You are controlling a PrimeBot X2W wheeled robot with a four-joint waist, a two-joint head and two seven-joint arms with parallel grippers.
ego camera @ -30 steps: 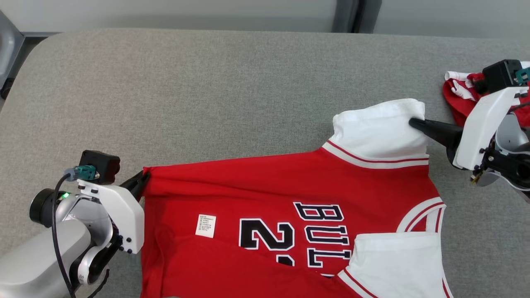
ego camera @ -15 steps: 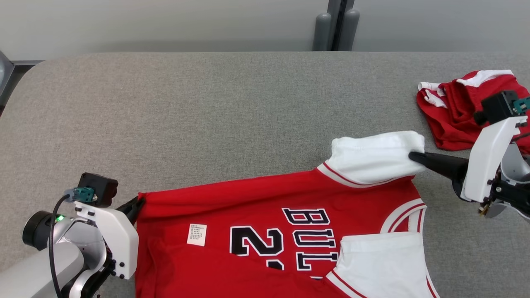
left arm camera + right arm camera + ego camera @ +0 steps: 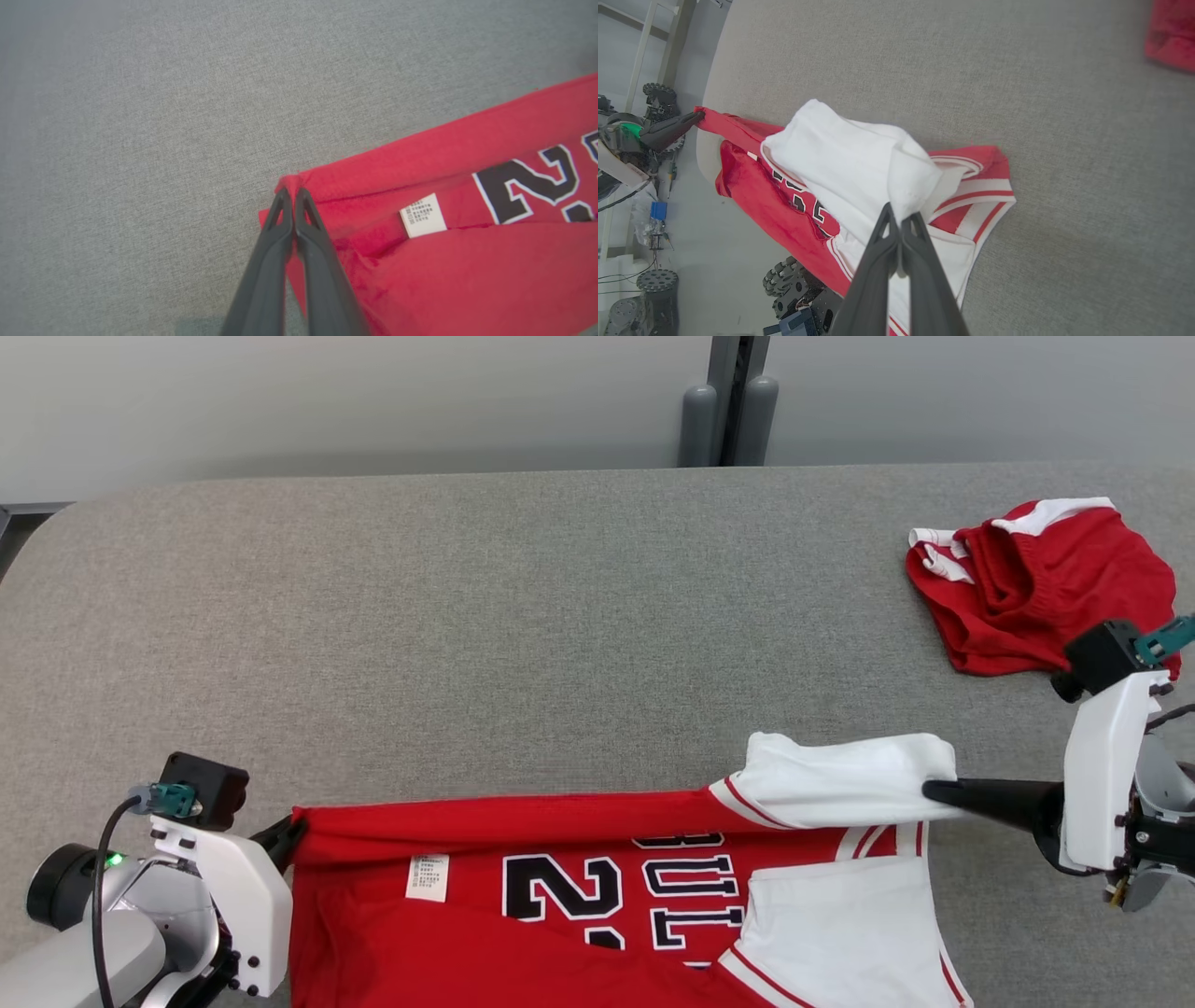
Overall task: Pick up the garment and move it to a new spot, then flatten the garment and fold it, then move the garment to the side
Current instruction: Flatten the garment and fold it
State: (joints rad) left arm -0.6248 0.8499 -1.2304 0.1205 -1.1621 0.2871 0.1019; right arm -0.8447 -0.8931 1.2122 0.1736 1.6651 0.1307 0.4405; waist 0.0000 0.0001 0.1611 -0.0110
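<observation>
On the grey table (image 3: 560, 616) the red jersey (image 3: 560, 821) stretches along the near edge, neck rightward; left jaws pinch its hem, right jaws its sleeve (image 3: 840, 775).

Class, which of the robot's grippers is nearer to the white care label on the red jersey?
Left. The left gripper pinches the jersey corner beside the label; the right gripper holds the white sleeve, far across the jersey.

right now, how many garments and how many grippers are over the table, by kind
garments: 2, the jersey and the crumpled red garment
grippers: 2, the left gripper and the right gripper, both pinching the jersey
total: 4
</observation>
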